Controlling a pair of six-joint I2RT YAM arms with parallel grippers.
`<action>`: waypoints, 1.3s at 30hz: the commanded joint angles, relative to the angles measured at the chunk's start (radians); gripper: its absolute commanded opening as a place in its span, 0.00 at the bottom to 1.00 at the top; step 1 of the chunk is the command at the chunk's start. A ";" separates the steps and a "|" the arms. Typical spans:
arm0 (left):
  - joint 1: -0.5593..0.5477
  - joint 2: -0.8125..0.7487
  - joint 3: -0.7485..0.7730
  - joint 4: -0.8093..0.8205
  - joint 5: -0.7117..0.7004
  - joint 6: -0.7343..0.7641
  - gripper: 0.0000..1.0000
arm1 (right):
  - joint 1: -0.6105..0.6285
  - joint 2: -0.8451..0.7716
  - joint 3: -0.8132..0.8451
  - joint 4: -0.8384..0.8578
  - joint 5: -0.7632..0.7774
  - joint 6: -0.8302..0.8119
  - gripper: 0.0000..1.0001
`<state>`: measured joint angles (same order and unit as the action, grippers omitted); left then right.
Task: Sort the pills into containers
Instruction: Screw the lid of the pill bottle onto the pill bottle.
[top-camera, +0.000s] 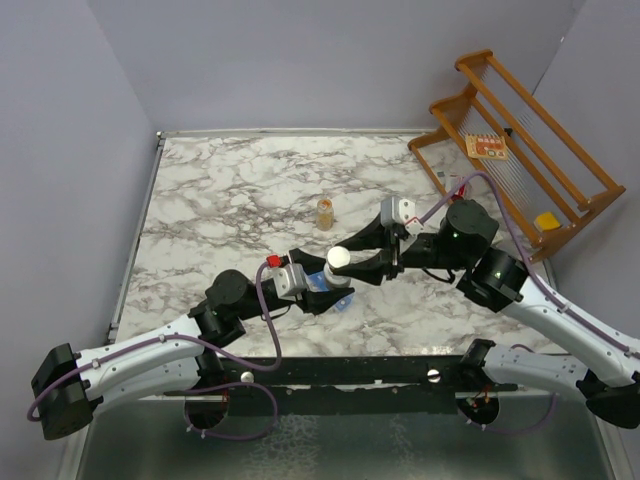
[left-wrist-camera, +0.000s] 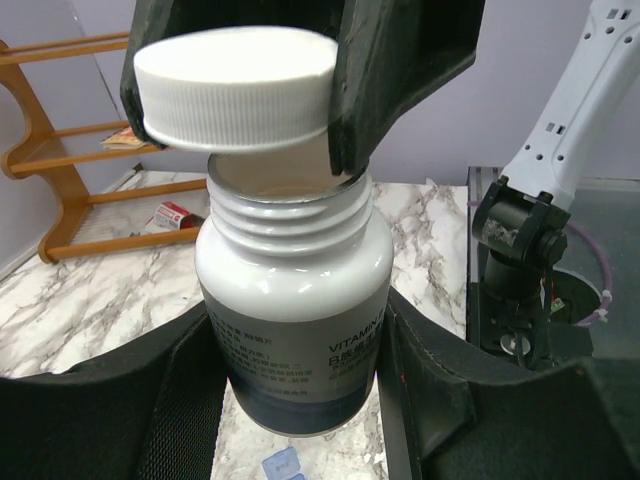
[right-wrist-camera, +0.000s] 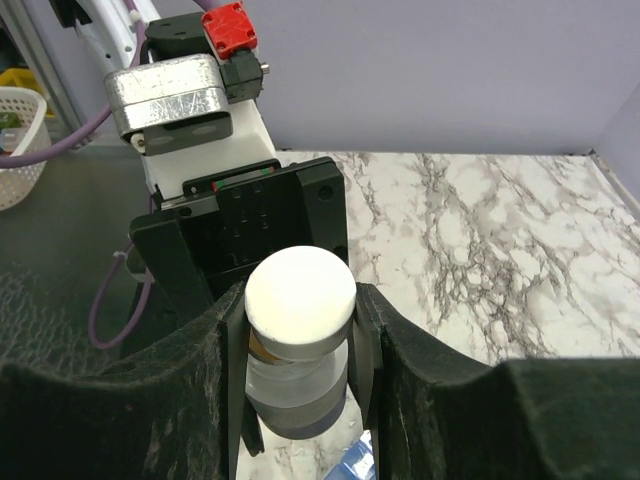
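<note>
The left end effector (left-wrist-camera: 295, 400) was closed partway on a white bottle (left-wrist-camera: 290, 270), its two dark fingers pressed against the sides of the labelled body, which was held upright and lifted off the bench (top-camera: 230, 190). Directly above it, the right end effector (right-wrist-camera: 298, 330) was closed on the ribbed white cap (left-wrist-camera: 235, 85), one finger on each side of the rim. In the left wrist view, the cap was seen tilted and raised off the threaded neck, so that the threads and the open mouth were exposed. Whether the lower edge of the cap touched the rim could not be told. In the right wrist view, the cap was seen from above, with the bottle body below it and the block of the left end effector just behind. The containers (left-wrist-camera: 280, 465) were found on the bench below the left end effector, under the bottle. Only a small translucent blue part was shown, so the count and state of the lids could perhaps not be judged. A small amber bottle (top-camera: 326, 211) was stood upright on the bench beyond both end effectors and well apart from them. A wooden rack (top-camera: 530, 150) was placed at the bench edge beyond the right end effector.
</note>
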<state>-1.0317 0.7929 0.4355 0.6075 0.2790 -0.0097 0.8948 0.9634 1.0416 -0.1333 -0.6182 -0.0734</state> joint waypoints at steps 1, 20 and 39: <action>-0.003 -0.011 0.015 0.014 -0.003 0.000 0.00 | -0.002 0.012 0.020 -0.035 0.007 -0.009 0.36; -0.004 -0.007 0.016 0.010 -0.043 0.011 0.00 | -0.002 -0.022 0.017 -0.070 -0.017 -0.004 0.36; -0.004 -0.009 0.022 0.009 -0.034 0.011 0.00 | -0.002 -0.001 -0.023 -0.006 -0.030 0.003 0.38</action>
<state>-1.0317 0.7929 0.4355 0.5930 0.2550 -0.0051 0.8948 0.9508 1.0271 -0.1745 -0.6201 -0.0757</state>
